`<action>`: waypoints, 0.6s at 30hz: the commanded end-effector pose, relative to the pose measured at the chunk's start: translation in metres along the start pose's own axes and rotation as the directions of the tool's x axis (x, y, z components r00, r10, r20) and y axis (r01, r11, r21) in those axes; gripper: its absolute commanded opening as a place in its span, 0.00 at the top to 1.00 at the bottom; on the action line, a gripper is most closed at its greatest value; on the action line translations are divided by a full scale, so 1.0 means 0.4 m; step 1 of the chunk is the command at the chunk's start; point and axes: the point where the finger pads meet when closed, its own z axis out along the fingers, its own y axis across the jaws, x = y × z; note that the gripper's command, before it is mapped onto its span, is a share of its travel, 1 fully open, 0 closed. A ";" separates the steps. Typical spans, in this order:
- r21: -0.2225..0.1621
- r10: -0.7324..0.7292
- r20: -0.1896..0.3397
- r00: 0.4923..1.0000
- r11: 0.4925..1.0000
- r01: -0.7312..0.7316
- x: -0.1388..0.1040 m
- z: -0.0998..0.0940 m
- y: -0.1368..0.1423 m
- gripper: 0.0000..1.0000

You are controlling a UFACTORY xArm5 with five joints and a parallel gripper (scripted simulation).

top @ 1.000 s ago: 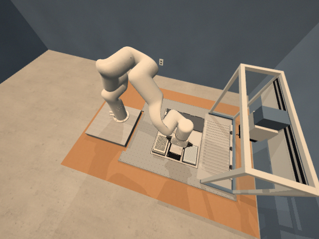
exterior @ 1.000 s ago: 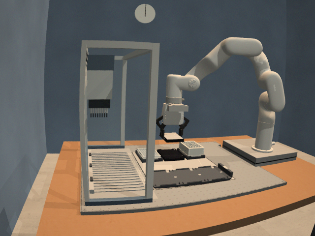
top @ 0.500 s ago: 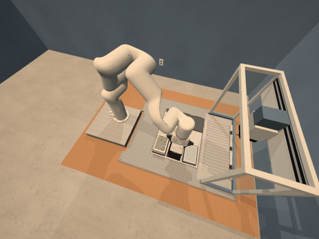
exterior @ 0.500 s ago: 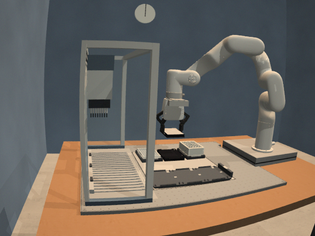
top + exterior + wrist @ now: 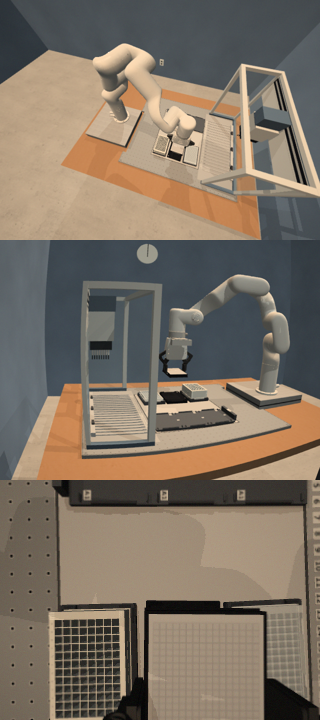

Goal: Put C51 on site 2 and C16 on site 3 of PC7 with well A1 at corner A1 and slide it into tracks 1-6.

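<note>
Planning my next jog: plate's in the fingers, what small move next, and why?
Probably carry C16 across toward site 3 of PC7, away from the handle: the gripper holds it well above bare nest S2, and the sites look unoccupied.

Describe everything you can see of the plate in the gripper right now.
The 384-well plate C16 is a thin, flat, pale plate on a dark skirt, its top a fine grid of tiny wells in the wrist view. The gripper is shut on it, dark fingers pressing opposite sides. It hangs level in the air, well above the bare black middle nest, between the deep-well block and the 96-well plate. Only the fingers touch it. No label is readable on it.
</note>
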 end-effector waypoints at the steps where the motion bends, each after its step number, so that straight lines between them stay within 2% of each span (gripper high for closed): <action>1: -0.005 -0.011 0.001 1.000 1.000 0.011 0.011 -0.005 0.008 1.00; 18: -0.005 -0.011 0.001 1.000 1.000 0.011 0.184 -0.004 0.080 1.00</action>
